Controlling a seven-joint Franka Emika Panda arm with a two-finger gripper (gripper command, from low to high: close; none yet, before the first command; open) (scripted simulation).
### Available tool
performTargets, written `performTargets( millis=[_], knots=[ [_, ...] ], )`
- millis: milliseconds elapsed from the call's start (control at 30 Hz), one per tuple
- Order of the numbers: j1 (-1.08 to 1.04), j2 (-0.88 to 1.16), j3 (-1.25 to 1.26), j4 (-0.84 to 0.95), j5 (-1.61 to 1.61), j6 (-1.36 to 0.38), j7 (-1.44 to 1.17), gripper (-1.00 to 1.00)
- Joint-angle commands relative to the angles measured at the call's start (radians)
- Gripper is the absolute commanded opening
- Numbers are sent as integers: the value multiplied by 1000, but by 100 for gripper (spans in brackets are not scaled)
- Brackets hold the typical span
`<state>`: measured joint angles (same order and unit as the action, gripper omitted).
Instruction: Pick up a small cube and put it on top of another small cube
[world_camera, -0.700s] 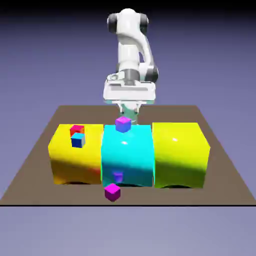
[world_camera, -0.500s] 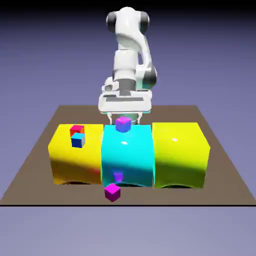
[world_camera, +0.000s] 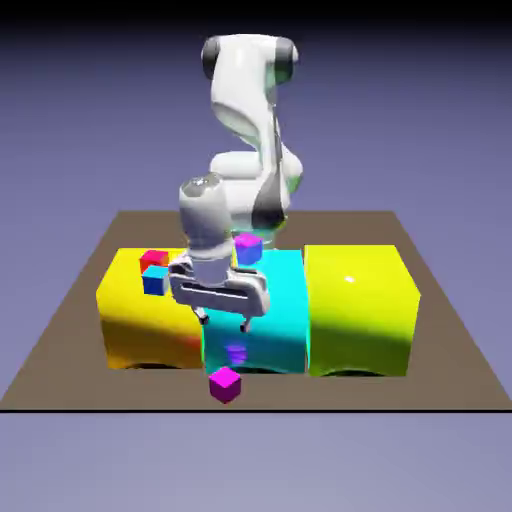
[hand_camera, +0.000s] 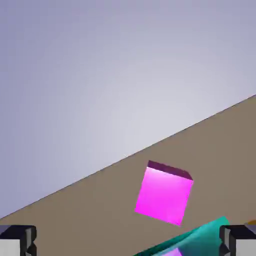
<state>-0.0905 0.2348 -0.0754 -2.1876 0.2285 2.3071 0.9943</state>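
Note:
The small magenta cube (world_camera: 225, 384) lies on the brown table just in front of the big cyan block (world_camera: 270, 300). In the hand view the magenta cube (hand_camera: 164, 195) shows ahead of the fingertips, apart from them. The other small cube, violet (world_camera: 247, 248), rests on the cyan block's top near its far edge. My gripper (world_camera: 223, 320) hangs in front of the cyan block's face, above the magenta cube and slightly to the exterior view's left. It is open, and nothing sits between the fingers (hand_camera: 17, 240).
Two big yellow blocks (world_camera: 150, 320) (world_camera: 360, 310) flank the cyan one. A tiny red cube (world_camera: 154, 259) and a tiny blue cube (world_camera: 155, 281) sit on the left yellow block. The table's front edge (world_camera: 250, 409) runs just past the magenta cube.
The arm has swung forward from behind the cyan block, over the violet cube, and dropped down in front of the block toward the magenta cube. The cubes have not moved.

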Motion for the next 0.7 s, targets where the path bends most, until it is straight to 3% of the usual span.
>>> performTargets(
  millis=[0,233,300,433,467,667],
  knots=[
    [-5,36,-3,28,10,-33,11,0],
    [-37,290,-27,224,82,-263,91,0],
    [-38,297,-28,230,84,-269,94,0],
    [-31,392,-2,180,123,-125,64,0],
    [-31,392,-2,180,123,-125,64,-100],
    [-53,258,6,251,87,-294,94,-100]
  ],
)
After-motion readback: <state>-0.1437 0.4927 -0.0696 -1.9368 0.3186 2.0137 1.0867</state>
